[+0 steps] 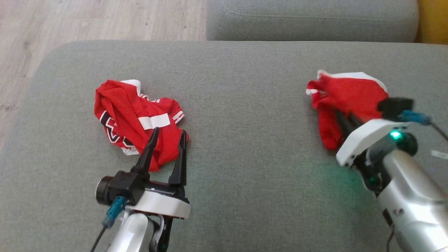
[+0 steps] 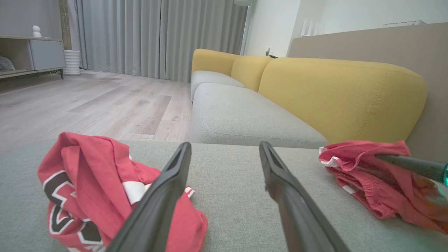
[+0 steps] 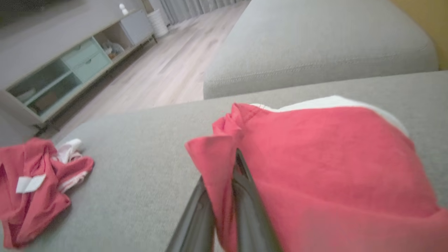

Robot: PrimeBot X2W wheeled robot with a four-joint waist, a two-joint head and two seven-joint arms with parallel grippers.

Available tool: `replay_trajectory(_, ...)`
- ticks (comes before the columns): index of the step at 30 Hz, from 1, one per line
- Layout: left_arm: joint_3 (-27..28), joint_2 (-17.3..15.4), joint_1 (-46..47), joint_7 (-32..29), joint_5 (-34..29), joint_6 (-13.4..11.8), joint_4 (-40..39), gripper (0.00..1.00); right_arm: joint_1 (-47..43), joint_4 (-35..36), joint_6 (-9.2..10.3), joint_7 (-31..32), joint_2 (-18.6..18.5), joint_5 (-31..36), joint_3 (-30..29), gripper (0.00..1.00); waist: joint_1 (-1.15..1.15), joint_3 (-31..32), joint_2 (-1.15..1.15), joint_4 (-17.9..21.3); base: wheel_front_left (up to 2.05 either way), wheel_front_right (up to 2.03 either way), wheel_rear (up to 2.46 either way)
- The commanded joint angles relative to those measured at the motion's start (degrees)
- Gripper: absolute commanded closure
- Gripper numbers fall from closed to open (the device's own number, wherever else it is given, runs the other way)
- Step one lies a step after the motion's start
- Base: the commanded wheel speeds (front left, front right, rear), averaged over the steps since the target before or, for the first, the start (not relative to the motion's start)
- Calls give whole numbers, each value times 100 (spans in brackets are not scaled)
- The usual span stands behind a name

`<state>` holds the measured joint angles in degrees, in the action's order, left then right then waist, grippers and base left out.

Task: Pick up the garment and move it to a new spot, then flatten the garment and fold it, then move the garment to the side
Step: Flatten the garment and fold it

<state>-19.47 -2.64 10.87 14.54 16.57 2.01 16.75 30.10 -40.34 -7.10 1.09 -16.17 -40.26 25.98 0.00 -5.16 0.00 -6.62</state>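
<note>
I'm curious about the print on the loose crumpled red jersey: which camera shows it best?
The head view: the jersey lies nearly whole, seen from above, lettering showing. The left wrist view has it close but partly behind a finger. The right wrist view catches it small and blurred at the edge.

Big grey cloth sofa seat (image 1: 245, 105) w/ round corners holds 2 things. On its left lies a crumpled red shirt (image 1: 129, 112) w/ white & black marks. On its right, well apart, rests a bunched red & white cloth (image 1: 350, 94).
</note>
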Motion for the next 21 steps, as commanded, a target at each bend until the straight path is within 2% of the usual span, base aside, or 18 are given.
replay_trajectory(1, 201, -24, 120, 46, -23, -13, -147, 0, 121, 137, -39, -4, -88, -17, 192, 100, 0, -5, 0, -3, 0, 0, 0)
replay_trajectory(4, 196, -24, 110, 46, -20, -19, -132, 0, 84, -5, -39, 176, -178, -32, 654, 100, 0, -4, 0, 9, 0, 0, 0)
replay_trajectory(5, 193, -24, 107, 46, -18, -17, -121, 0, 86, -33, -39, 219, -218, 15, 837, 77, 0, 3, 0, 21, 0, 0, 0)
replay_trajectory(6, 201, -24, 114, 46, -18, -18, -108, 0, 88, -59, -39, 202, -240, 7, 941, 0, 0, 12, 0, 37, 0, 0, 0)
replay_trajectory(10, 327, -43, 160, 46, -24, -35, -105, 0, 114, -102, -39, 137, -273, -114, 1224, 0, 0, 79, 0, 166, 0, 0, 0)
replay_trajectory(15, 448, -64, 194, 46, -46, -20, -142, 0, 260, -45, -39, -247, -207, -641, 614, 0, 0, 215, 0, 357, 0, 0, 0)
replay_trajectory(21, 626, -61, 186, 46, -50, -34, -277, 0, 337, 207, -39, -836, -303, -306, 33, 0, 0, 339, 0, 567, 0, 0, 0)
